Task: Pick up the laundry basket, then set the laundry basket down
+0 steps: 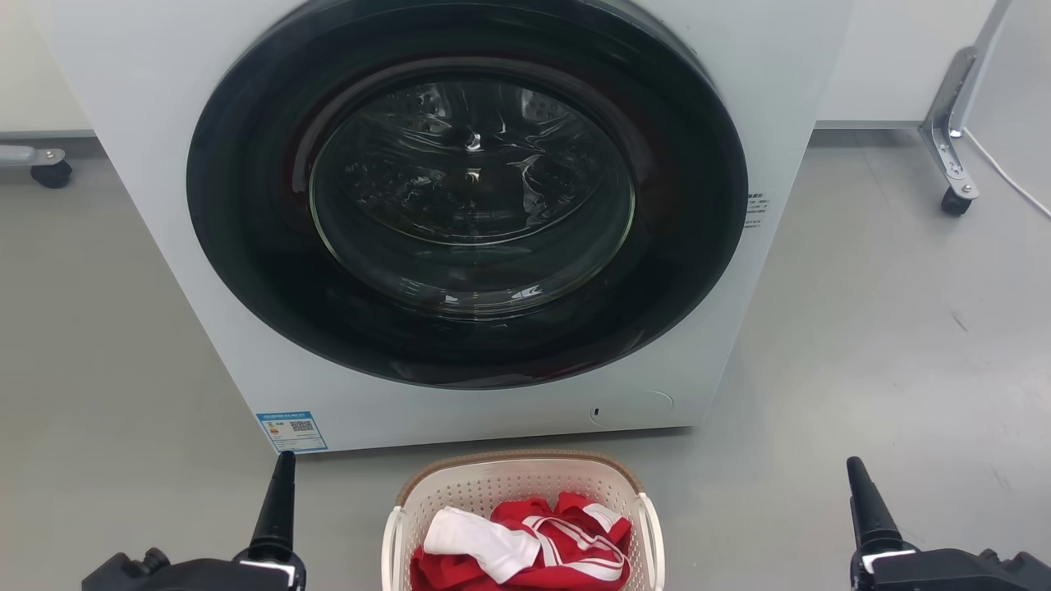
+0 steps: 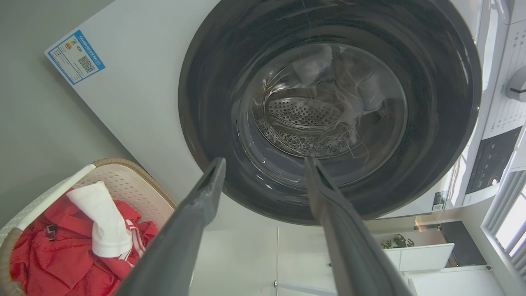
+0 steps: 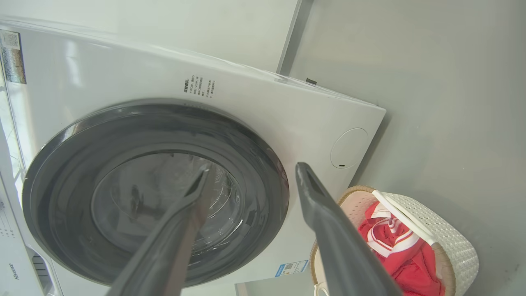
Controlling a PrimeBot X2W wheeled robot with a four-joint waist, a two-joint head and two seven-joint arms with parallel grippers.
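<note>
One basket (image 1: 493, 486) sits on the floor (image 1: 870, 328) just before one washer (image 1: 164, 246). Two hands, left hand (image 2: 265, 162) and right hand (image 3: 251, 167), are low before the washer, fingers aimed at it, parted, holding nothing.

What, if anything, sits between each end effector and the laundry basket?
Nothing visible does. Just grey floor separates the left end effector and the right end effector from the laundry basket. The washing machine stands behind the basket, out of the way.
</note>
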